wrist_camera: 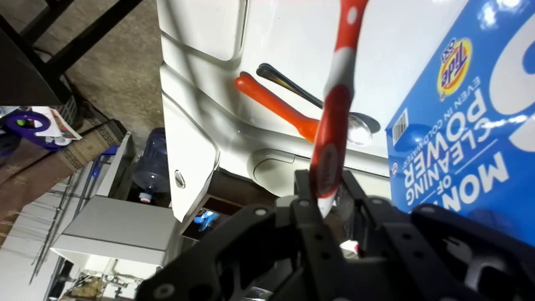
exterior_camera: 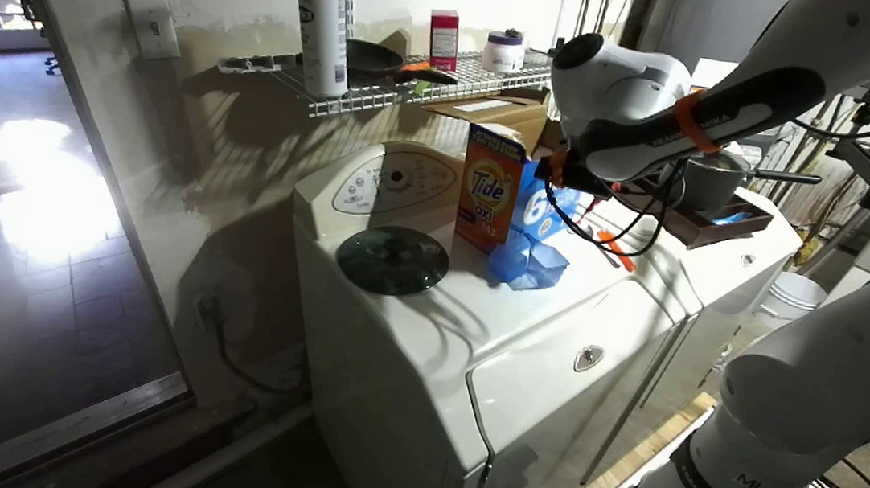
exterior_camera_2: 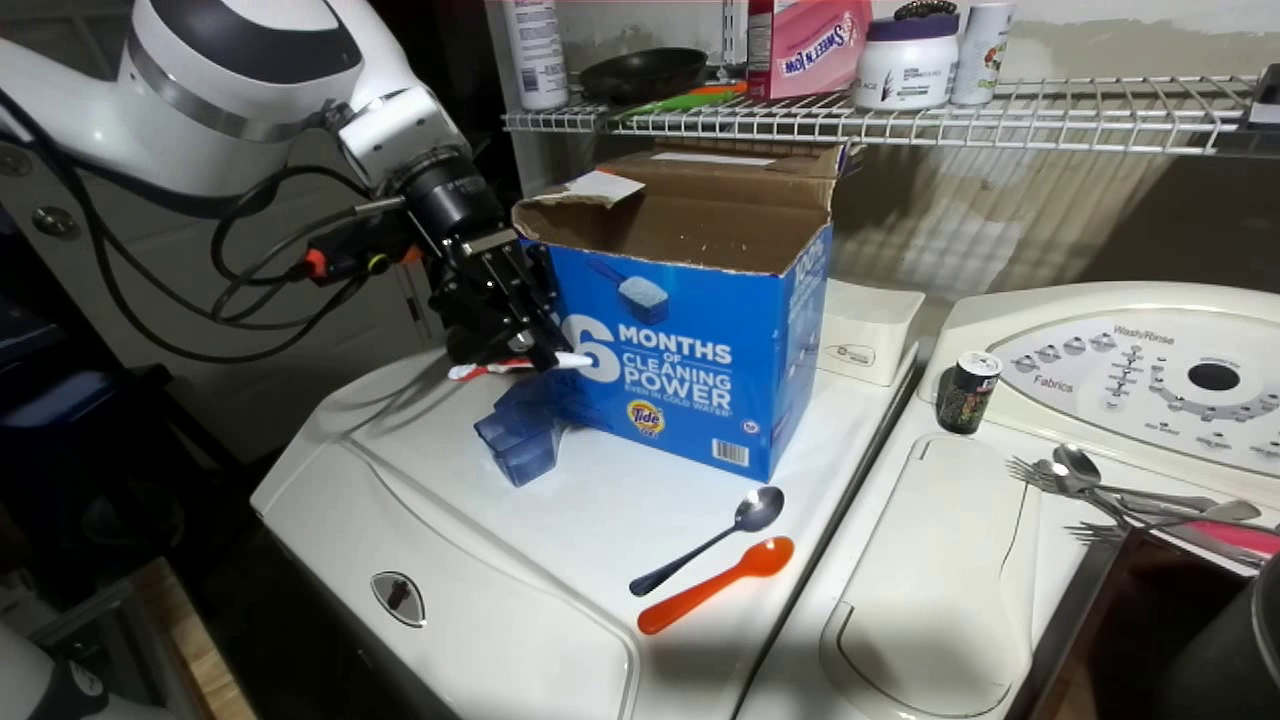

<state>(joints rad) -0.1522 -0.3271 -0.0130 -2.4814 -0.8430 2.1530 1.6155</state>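
Note:
My gripper (wrist_camera: 325, 177) is shut on a slim red-and-white toothbrush (wrist_camera: 330, 138); its far end runs out of the wrist view at the top. In an exterior view the gripper (exterior_camera_2: 520, 350) holds the toothbrush (exterior_camera_2: 490, 369) roughly level, close by the front of an open blue Tide box (exterior_camera_2: 690, 350). Whether toothbrush and box touch I cannot tell. Blue translucent scoops (exterior_camera_2: 522, 445) sit lower down on the white machine top. An orange spoon (exterior_camera_2: 700, 597) and a metal spoon (exterior_camera_2: 700, 550) lie side by side there, also beyond the toothbrush in the wrist view.
Above the machines runs a wire shelf (exterior_camera_2: 1060, 125) with bottles, a pan and boxes. A dark round lid (exterior_camera: 393, 261) lies left of the Tide box. The neighbouring machine bears a small black can (exterior_camera_2: 968, 392), loose cutlery (exterior_camera_2: 1130, 495) and a brown tray (exterior_camera: 691, 230) with a pot.

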